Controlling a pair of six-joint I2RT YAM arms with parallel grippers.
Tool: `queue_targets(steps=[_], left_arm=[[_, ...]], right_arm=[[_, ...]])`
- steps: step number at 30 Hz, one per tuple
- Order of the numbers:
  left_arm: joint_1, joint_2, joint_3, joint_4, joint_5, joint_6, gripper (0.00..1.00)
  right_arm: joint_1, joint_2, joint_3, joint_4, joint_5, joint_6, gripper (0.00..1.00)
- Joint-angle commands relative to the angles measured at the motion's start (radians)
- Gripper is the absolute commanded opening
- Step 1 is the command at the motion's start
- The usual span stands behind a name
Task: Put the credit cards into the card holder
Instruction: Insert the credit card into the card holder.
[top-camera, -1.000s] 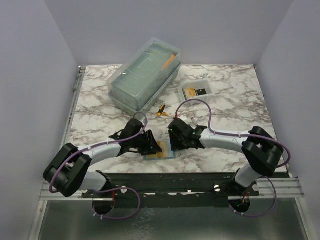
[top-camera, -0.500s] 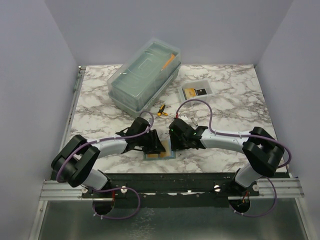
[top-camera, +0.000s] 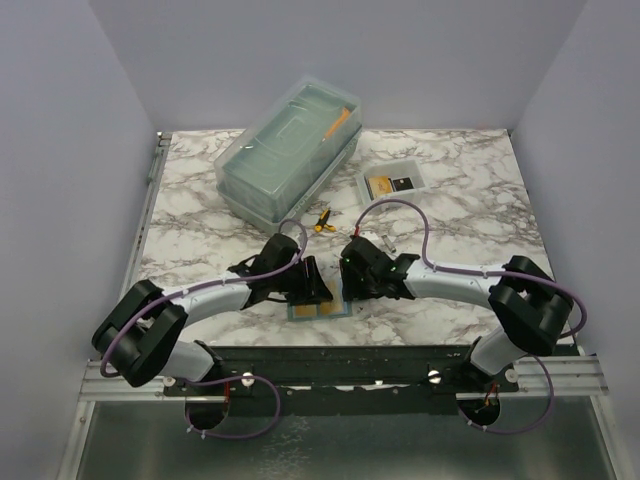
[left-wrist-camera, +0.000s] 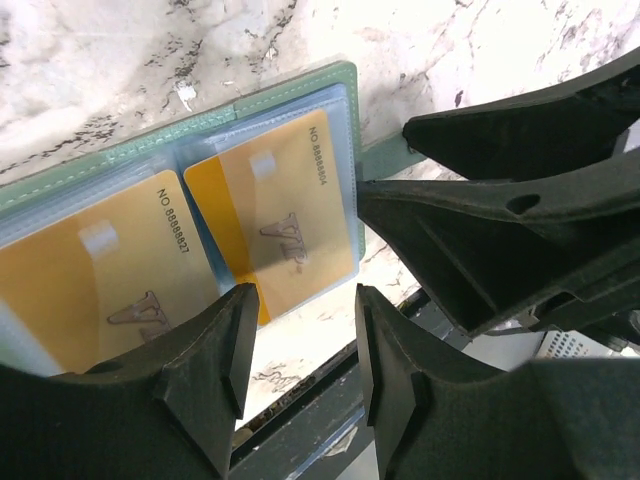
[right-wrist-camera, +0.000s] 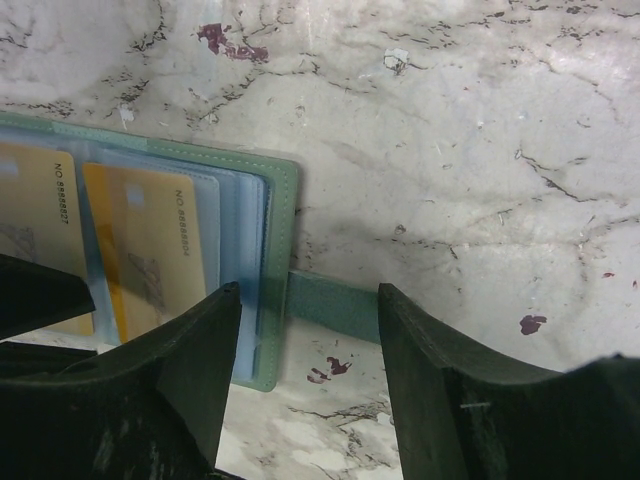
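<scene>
The left pincer (left-wrist-camera: 303, 300) and the right pincer (right-wrist-camera: 308, 300) hover, both spread, over the open card holder (left-wrist-camera: 300, 82) on the desk (right-wrist-camera: 450, 130). Two gold credit cards (left-wrist-camera: 275, 215) sit in its pockets.

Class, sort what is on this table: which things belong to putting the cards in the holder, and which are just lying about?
Part of the job: card holder; gold cards in its pockets; loose cards in the white tray.

Lying about: translucent lidded box; yellow-handled tool.
</scene>
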Motion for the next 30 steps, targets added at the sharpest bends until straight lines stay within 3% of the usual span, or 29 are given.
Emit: queue_targets(steps=[1,16,30], left_arm=[[-0.004,-0.065,-0.013,-0.066,-0.093,0.018,0.49],[-0.009,0.103,0.06,-0.013,-0.103,0.044,0.5],[-0.01,0.0,0.018,0.119,-0.016,0.022,0.52]], right_arm=[[0.001,0.022,-0.055,0.035,-0.097,0.043,0.61],[-0.001,0.023,-0.073,0.063,-0.121,0.051,0.61],[-0.019,-0.021,-0.105,0.096,-0.15,0.069,0.61]])
